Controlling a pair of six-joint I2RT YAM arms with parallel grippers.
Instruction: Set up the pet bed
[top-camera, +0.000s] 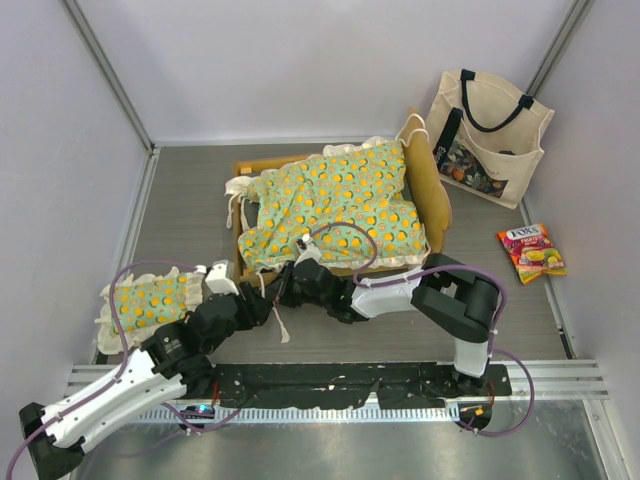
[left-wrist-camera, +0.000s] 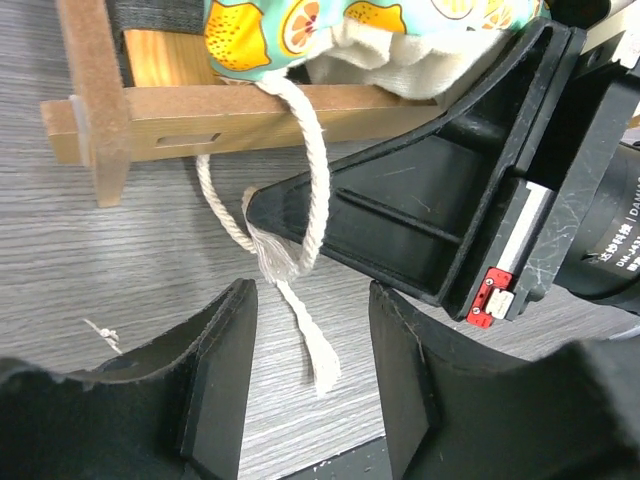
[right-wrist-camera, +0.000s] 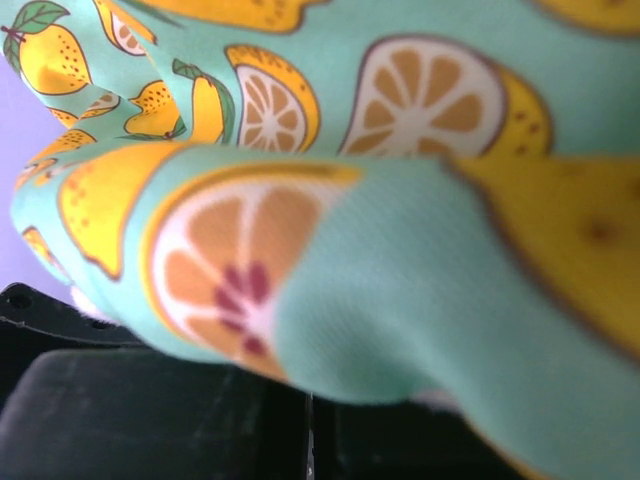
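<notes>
top view high, looking down, both wrist views close on the same cushion (top-camera: 335, 205)

On the sweets packet (top-camera: 531, 251) at the right of the top view: "FOX'S" in white letters on a dark band near its upper edge. Smaller print below, too small to read.

At the right edge of the left wrist view, on the black round housing (left-wrist-camera: 612, 225) behind the right gripper (left-wrist-camera: 265, 205): white print, partly cut off by the frame. Legible there: "DAMIA", a row of Chinese characters, and a line beginning "DM-43".
</notes>
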